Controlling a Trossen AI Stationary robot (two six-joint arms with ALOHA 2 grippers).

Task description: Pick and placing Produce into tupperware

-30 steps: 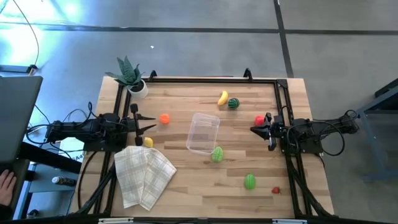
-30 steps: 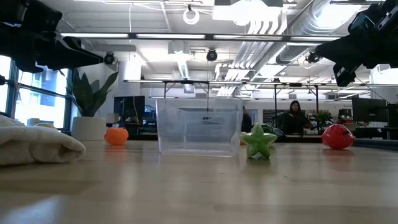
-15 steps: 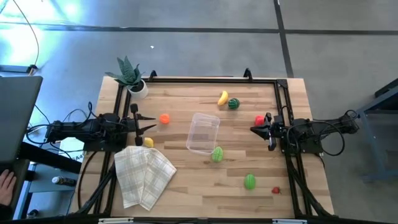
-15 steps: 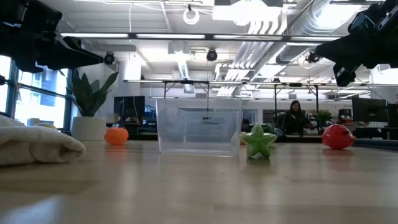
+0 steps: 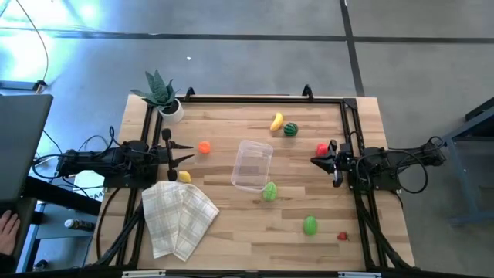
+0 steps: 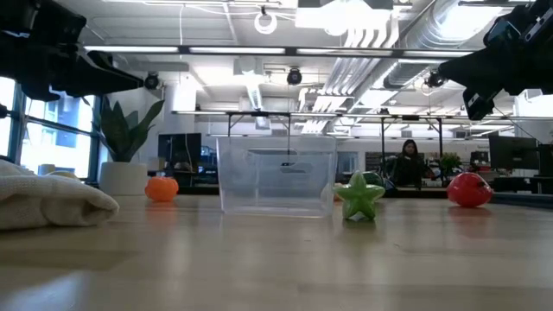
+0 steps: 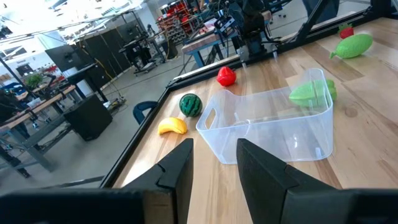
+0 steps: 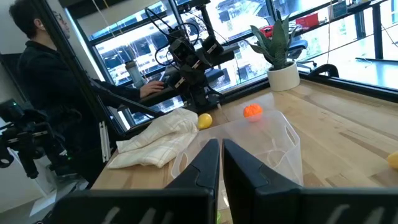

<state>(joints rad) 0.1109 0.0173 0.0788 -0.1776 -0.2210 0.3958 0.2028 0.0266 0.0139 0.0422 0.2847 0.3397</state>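
The clear tupperware tub (image 5: 252,164) stands empty near the middle of the wooden desk (image 5: 231,232), with all the toy produce lying around it. A light green star-shaped piece (image 5: 268,191) touches the tub's near right corner. A second green piece (image 5: 309,225) lies farther toward the near right, with a small red piece (image 5: 343,236) beside it at the desk's edge.

On the far side a yellow banana (image 5: 276,121) and a dark striped green melon (image 5: 289,129) sit just beside each other. An orange fruit (image 5: 204,147) lies left of the tub, and a yellow piece (image 5: 184,176) rests by the checked cloth (image 5: 179,218).

The left hand (image 5: 184,151) hovers at the left side of the desk, fingers parted and holding nothing — the orange fruit is near its tips. The right hand (image 5: 315,161) hangs at the right side, fingers pressed together, a red fruit (image 5: 321,149) just beside it. A potted plant (image 5: 160,94) stands at the far left corner.
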